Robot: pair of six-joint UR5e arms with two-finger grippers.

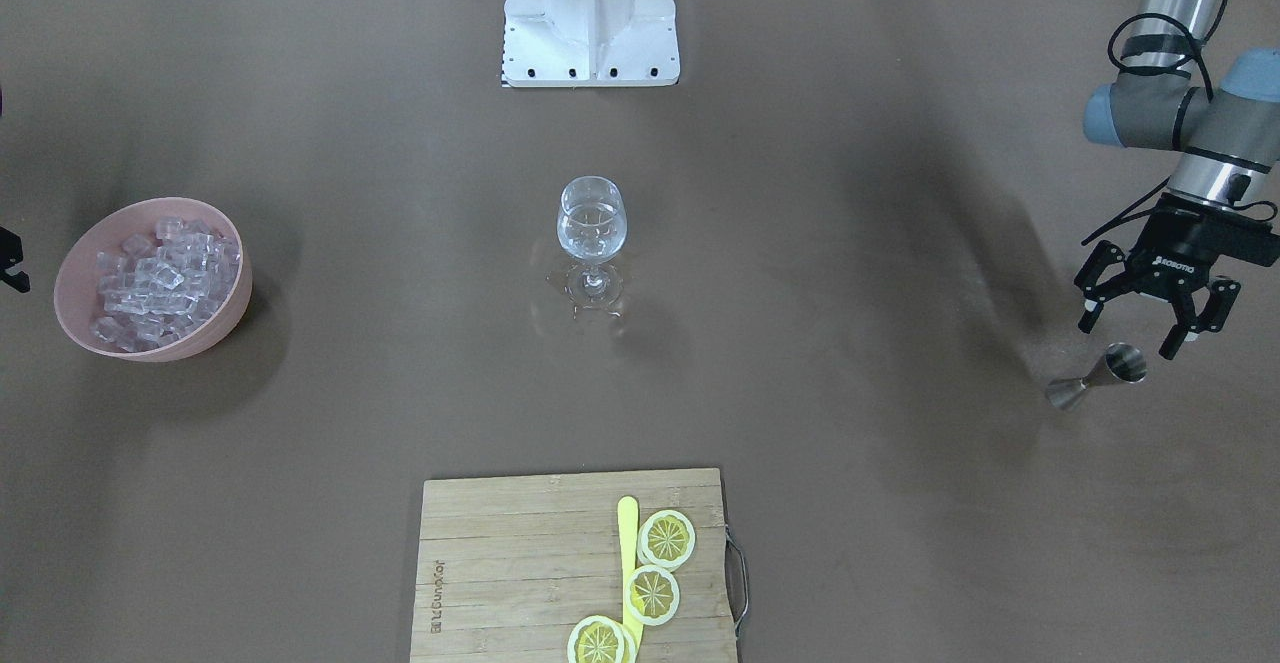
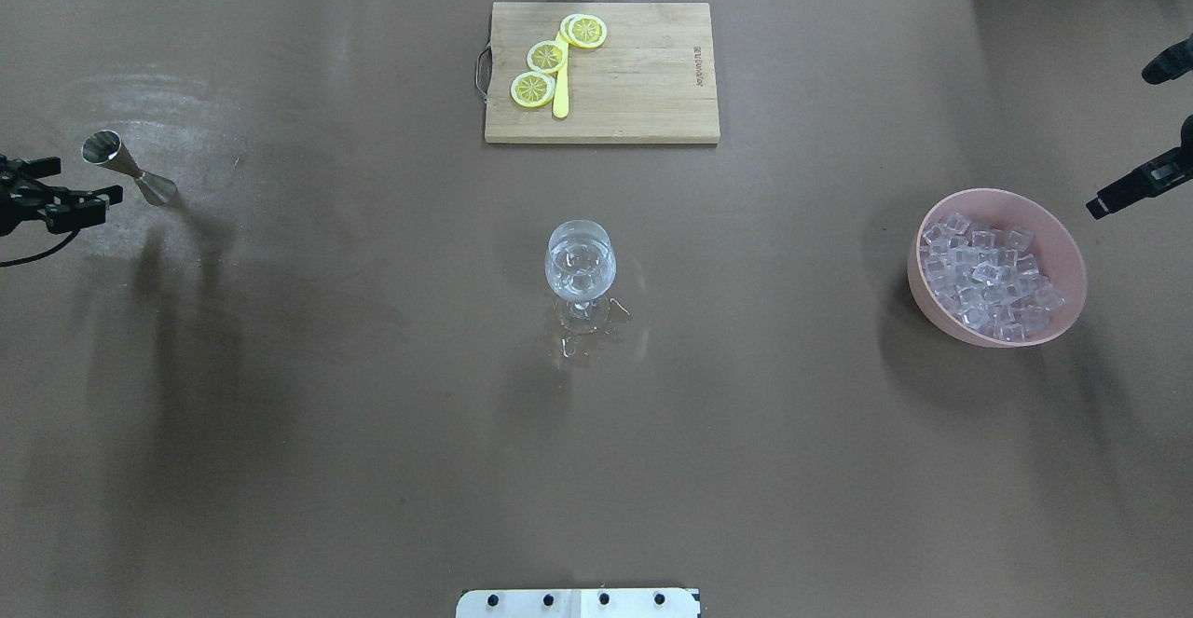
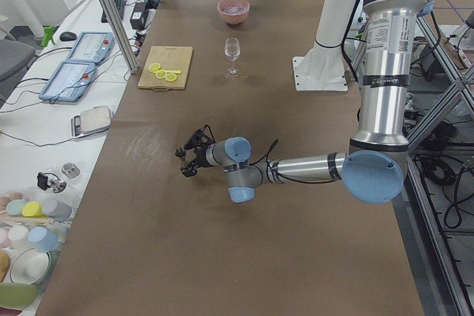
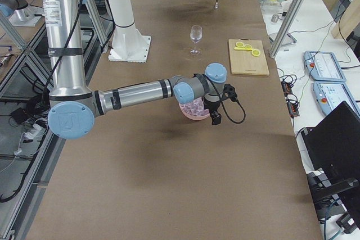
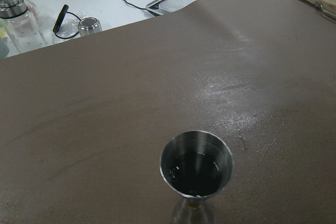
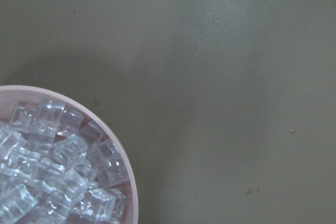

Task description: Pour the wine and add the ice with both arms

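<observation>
A clear wine glass (image 1: 592, 233) stands mid-table with clear liquid in it; it also shows in the overhead view (image 2: 580, 268). A pink bowl (image 1: 70, 273) holds a heap of clear ice (image 1: 160, 278), also seen in the overhead view (image 2: 988, 273) and the right wrist view (image 6: 47, 182). A steel jigger (image 1: 1100, 378) stands upright with a little liquid at its bottom (image 5: 196, 163). My left gripper (image 1: 1130, 335) is open and empty, just behind the jigger and apart from it (image 2: 56, 194). My right gripper (image 2: 1151, 129) is open and empty, raised beyond the bowl's outer side.
A wooden cutting board (image 1: 520, 563) at the operators' edge carries lemon slices (image 1: 667, 539) and a yellow stick. The white base block (image 1: 590, 23) sits at the robot's edge. Wet marks lie around the glass's foot (image 2: 587, 338).
</observation>
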